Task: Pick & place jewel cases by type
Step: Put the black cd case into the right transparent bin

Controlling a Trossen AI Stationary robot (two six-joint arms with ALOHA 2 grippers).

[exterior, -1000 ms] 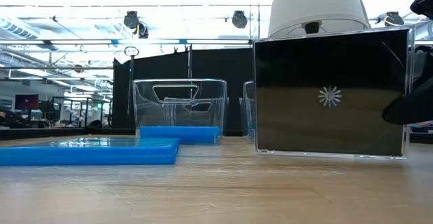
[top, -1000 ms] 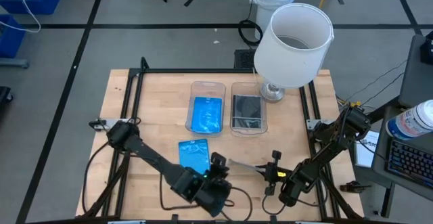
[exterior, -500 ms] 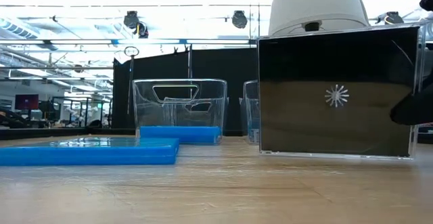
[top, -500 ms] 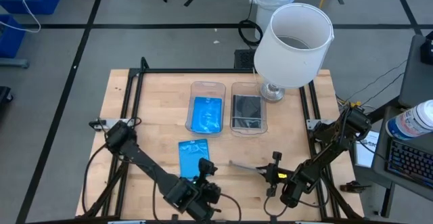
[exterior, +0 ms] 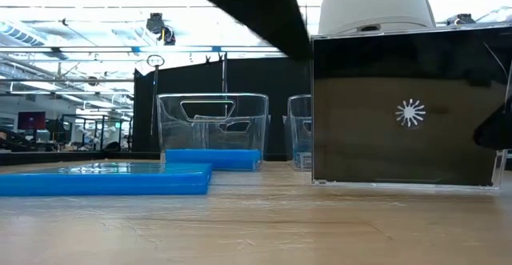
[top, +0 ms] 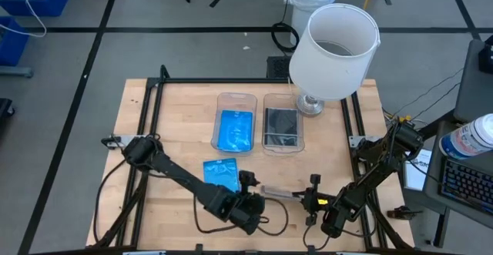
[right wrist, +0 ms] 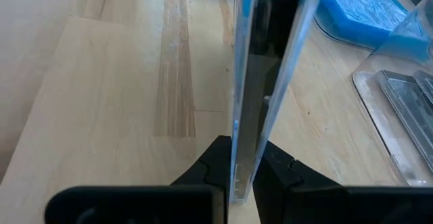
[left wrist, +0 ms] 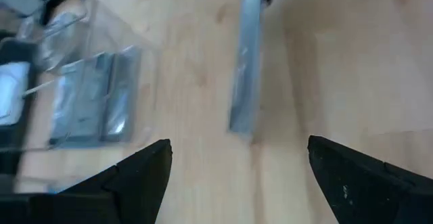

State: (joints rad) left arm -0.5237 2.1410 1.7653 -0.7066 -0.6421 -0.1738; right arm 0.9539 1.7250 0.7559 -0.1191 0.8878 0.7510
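A clear and dark grey jewel case (exterior: 408,117) stands on edge near the table's front, a thin line in the high view (top: 281,191). My right gripper (top: 310,196) is shut on its right end. My left gripper (top: 248,187) hovers open just off the case's free left end (left wrist: 245,68), its fingers (left wrist: 145,176) spread wide and touching nothing. A bright blue jewel case (top: 221,174) lies flat on the table behind my left gripper. My right gripper pinches the case's two flat faces between its two fingers (right wrist: 216,163), at the edge nearest the wrist (right wrist: 242,153). The fingers come from the table's right, slanting down. The case stands upright on edge, its lower edge (exterior: 400,185) down at the tabletop.
Two clear bins stand mid-table: the left one (top: 235,122) holds blue cases, the right one (top: 281,128) grey ones. A large white lamp shade (top: 335,51) rises at the back right. A black frame (top: 154,85) runs around the wooden table.
My left gripper drew back toward the near edge, then came down toward the free end of the standing case; it now shows at the top of the low view. The case in my right gripper has shifted a little sideways and stays upright.
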